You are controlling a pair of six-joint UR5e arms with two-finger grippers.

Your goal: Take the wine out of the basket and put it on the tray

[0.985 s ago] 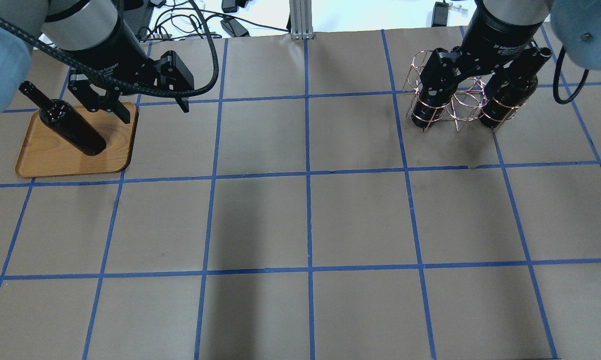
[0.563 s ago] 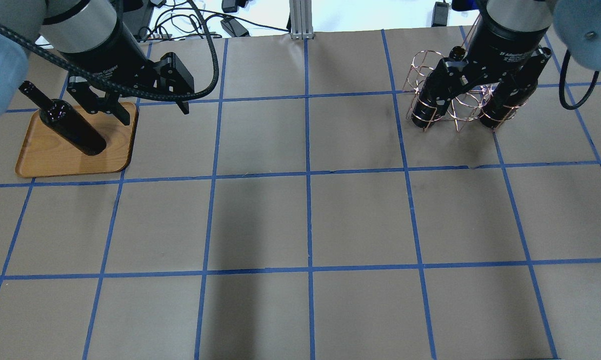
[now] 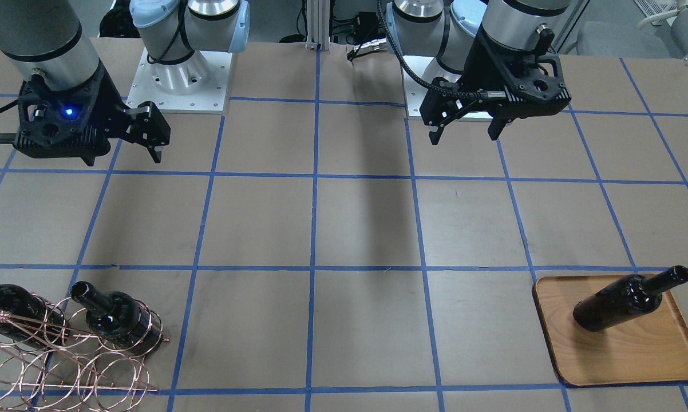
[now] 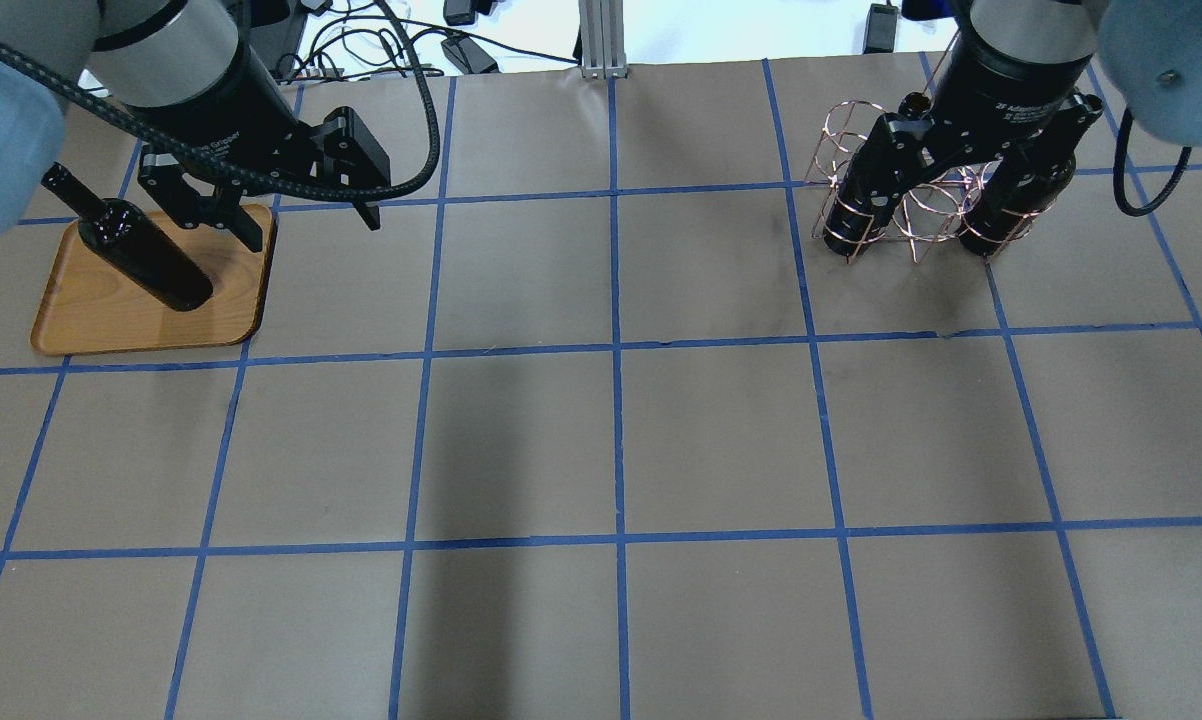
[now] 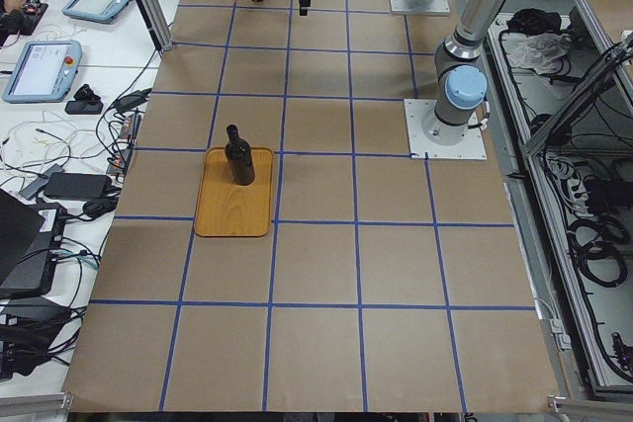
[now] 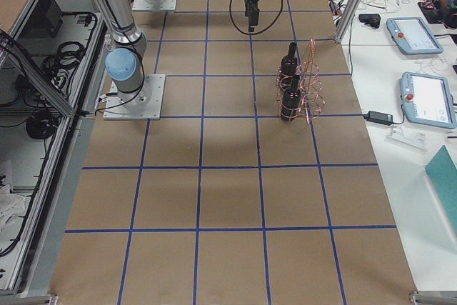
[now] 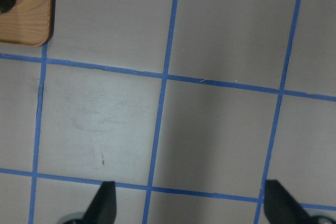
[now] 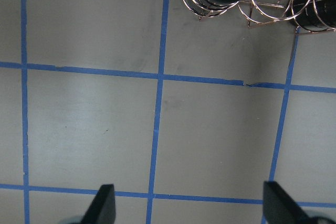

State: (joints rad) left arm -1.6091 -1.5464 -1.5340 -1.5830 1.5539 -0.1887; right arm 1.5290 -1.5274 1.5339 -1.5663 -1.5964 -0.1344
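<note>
I log the left gripper [image 3: 463, 137], jaws wide apart and empty, casing lettered "Gripper", pointing down off the tray [image 3: 619, 357] where one wine [image 3: 619, 303] stands upright; right gripper [image 8: 190, 207] likewise spread and empty, lettered "2F Adaptive", near the basket [image 3: 63, 366] holding two bottles [image 3: 115, 317].

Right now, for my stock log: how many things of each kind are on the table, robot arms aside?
Wine bottles: 3
Wire basket: 1
Wooden tray: 1
Total: 5
</note>
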